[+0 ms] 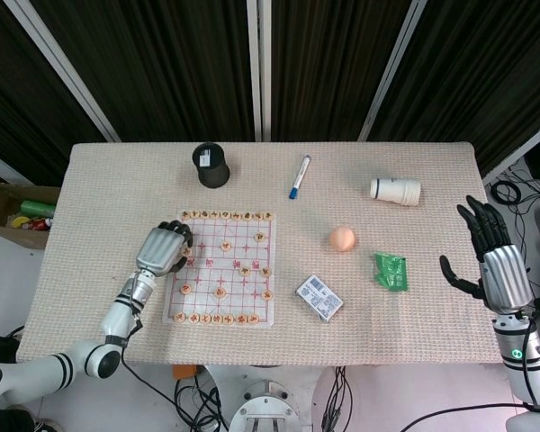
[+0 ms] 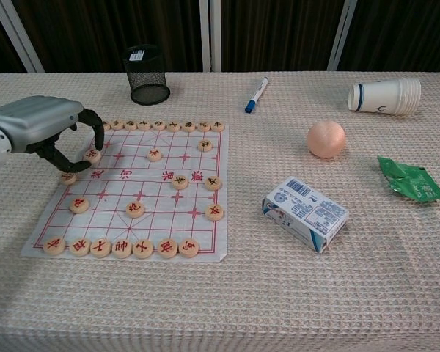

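A paper Chinese chess board (image 2: pixel 143 187) lies on the left half of the table, with round wooden pieces in rows along its near and far edges and a few scattered between. My left hand (image 2: pixel 40 128) (image 1: pixel 164 251) hovers over the board's left edge with fingers curled down, pinching one chess piece (image 2: pixel 93 155) at its fingertips. Another piece (image 2: pixel 67 178) lies just under the thumb. My right hand (image 1: pixel 493 259) shows only in the head view, over the table's right edge, fingers spread and holding nothing.
A black mesh cup (image 2: pixel 147 75) stands behind the board. A blue marker (image 2: pixel 256 94), a stack of paper cups on its side (image 2: pixel 385 96), an orange ball (image 2: pixel 326 139), a green packet (image 2: pixel 411 180) and a small box (image 2: pixel 305 213) lie to the right.
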Action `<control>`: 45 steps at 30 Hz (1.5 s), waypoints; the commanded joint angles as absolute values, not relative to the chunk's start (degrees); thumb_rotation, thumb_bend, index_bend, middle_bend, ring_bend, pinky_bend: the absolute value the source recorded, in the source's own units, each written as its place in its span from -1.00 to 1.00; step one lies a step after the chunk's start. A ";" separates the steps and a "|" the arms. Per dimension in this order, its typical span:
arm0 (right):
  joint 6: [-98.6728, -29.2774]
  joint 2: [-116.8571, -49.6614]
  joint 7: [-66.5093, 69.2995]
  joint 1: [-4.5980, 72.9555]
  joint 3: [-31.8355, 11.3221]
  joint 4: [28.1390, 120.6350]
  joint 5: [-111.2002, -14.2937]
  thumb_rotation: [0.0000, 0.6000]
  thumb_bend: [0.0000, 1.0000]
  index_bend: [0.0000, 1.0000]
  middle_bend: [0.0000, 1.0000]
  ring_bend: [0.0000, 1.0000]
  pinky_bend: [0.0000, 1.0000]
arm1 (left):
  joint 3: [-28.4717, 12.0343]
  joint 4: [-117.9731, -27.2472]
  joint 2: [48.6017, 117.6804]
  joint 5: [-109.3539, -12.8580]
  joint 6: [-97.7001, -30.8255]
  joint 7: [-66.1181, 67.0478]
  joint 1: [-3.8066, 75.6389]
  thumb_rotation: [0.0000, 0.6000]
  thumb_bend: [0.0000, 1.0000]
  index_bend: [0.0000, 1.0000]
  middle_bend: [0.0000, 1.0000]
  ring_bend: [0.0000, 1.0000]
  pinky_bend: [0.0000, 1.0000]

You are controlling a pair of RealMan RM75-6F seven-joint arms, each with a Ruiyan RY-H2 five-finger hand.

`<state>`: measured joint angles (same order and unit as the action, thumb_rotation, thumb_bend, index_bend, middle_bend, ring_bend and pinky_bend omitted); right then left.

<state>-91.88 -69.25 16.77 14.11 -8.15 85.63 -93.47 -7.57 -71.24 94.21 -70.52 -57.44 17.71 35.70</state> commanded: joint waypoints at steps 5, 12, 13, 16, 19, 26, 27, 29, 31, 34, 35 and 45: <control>-92.05 -69.11 16.75 13.99 -8.23 85.58 -93.36 1.00 -0.26 -1.00 -1.00 -1.00 -1.00 | -8.78 -68.82 95.21 -68.39 -54.90 18.13 37.24 1.00 -0.33 0.02 -0.44 -0.59 -0.42; -91.80 -69.25 17.28 13.84 -8.40 85.00 -92.53 1.00 -0.26 -1.00 -1.00 -1.00 -1.00 | -8.79 -66.99 96.30 -67.30 -53.62 17.62 37.67 1.00 -0.33 0.03 -0.44 -0.59 -0.42; -91.71 -69.40 17.47 13.86 -8.40 84.82 -92.41 1.00 -0.26 -1.00 -1.00 -1.00 -1.00 | -8.72 -66.59 96.57 -67.39 -53.63 17.46 37.71 1.00 -0.33 0.03 -0.44 -0.59 -0.42; -91.53 -69.65 17.53 13.93 -8.28 84.49 -92.50 1.00 -0.26 -1.00 -1.00 -1.00 -1.00 | -8.69 -65.82 97.08 -67.55 -53.68 17.10 37.83 1.00 -0.33 0.03 -0.44 -0.59 -0.42; -91.42 -69.58 17.37 13.98 -8.18 84.28 -92.69 1.00 -0.26 -1.00 -1.00 -1.00 -1.00 | -8.70 -65.42 97.24 -67.70 -53.68 17.10 38.04 1.00 -0.33 0.03 -0.44 -0.59 -0.42; -91.33 -69.28 17.28 14.00 -8.31 84.30 -92.54 1.00 -0.26 -1.00 -1.00 -1.00 -1.00 | -8.86 -65.16 97.37 -68.14 -53.79 16.63 38.44 1.00 -0.33 -0.06 -0.44 -0.59 -0.42; -91.28 -69.29 17.28 14.00 -8.26 84.33 -92.56 1.00 -0.26 -1.00 -1.00 -1.00 -1.00 | -8.83 -65.10 97.40 -68.31 -53.80 16.61 38.53 1.00 -0.33 -0.09 -0.44 -0.59 -0.42; -91.19 -69.30 17.16 14.00 -8.19 84.32 -92.56 1.00 -0.26 -1.00 -1.00 -1.00 -1.00 | -8.86 -64.99 97.57 -68.39 -53.74 16.53 38.70 1.00 -0.33 -0.15 -0.44 -0.59 -0.41; -91.19 -69.31 17.04 13.96 -8.16 84.35 -92.55 1.00 -0.26 -1.00 -1.00 -1.00 -1.00 | -8.86 -64.79 97.71 -68.31 -53.56 16.65 38.83 1.00 -0.33 -0.25 -0.44 -0.59 -0.41; -91.33 -69.19 17.04 13.88 -8.20 84.43 -92.53 1.00 -0.26 -1.00 -1.00 -1.00 -1.00 | -8.88 -64.57 97.78 -67.78 -53.34 17.24 38.86 1.00 -0.33 -0.36 -0.44 -0.59 -0.41; -91.33 -69.15 17.08 13.88 -8.22 84.45 -92.51 1.00 -0.26 -1.00 -1.00 -1.00 -1.00 | -8.91 -64.63 97.76 -67.58 -53.37 17.39 38.82 1.00 -0.33 -0.37 -0.44 -0.59 -0.41; -92.27 -68.96 17.58 13.50 -8.12 84.13 -93.03 1.00 -0.25 -1.00 -1.00 -1.00 -1.00 | -8.10 -72.55 93.09 -70.02 -59.34 17.94 36.08 1.00 -0.34 -0.43 -0.48 -0.60 -0.41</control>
